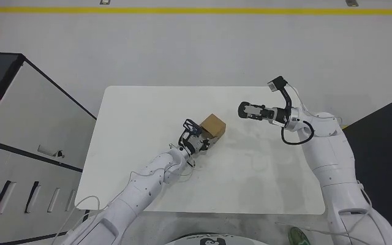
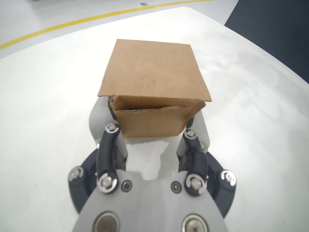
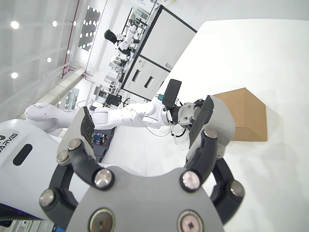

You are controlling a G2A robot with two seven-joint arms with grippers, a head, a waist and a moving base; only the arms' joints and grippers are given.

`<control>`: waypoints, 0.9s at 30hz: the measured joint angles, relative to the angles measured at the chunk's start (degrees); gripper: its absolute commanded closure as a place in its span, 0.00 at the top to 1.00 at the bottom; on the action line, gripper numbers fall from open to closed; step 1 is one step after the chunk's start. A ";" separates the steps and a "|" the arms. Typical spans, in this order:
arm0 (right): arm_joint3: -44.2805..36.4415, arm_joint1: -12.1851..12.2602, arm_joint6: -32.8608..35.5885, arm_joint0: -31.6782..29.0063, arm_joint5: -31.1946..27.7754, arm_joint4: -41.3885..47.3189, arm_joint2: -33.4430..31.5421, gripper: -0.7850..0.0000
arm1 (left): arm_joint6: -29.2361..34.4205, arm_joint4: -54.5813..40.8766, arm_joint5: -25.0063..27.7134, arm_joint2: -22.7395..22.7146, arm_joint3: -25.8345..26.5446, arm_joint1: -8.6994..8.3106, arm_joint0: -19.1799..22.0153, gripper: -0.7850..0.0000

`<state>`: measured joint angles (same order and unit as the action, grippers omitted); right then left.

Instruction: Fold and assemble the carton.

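Observation:
A small brown carton stands closed on the white table, near its middle. In the left wrist view the carton has its top panel down and a front flap tucked under with a ragged edge. My left gripper is at the carton's near end, its fingers pressed against both sides of it. My right gripper hangs open a short way to the right of the carton, above the table, holding nothing.
A grey cabinet stands off the table's left edge. A black panel rises beyond the right edge. Bare table surface lies in front of the carton and to its far left.

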<state>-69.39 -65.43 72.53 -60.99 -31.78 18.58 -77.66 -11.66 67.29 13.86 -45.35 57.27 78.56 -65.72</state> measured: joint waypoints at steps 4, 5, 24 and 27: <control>0.00 0.00 0.00 0.00 0.00 0.00 0.00 1.00 | 0.00 0.00 0.00 0.00 0.00 0.00 0.00 0.00; 0.00 0.00 0.00 0.00 0.00 0.00 0.00 1.00 | 0.00 0.00 0.00 0.00 0.00 0.00 0.00 0.00; 0.00 0.00 0.00 0.00 0.00 0.00 0.00 1.00 | 0.00 0.00 0.00 0.00 0.00 0.00 0.00 0.00; 0.00 0.00 0.00 0.00 0.00 0.00 0.00 1.00 | 0.87 0.80 -0.05 0.05 1.07 -0.05 -0.08 0.00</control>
<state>-69.39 -65.43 72.53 -60.99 -31.78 18.59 -77.66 -10.79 68.09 13.80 -45.30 58.34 78.51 -65.80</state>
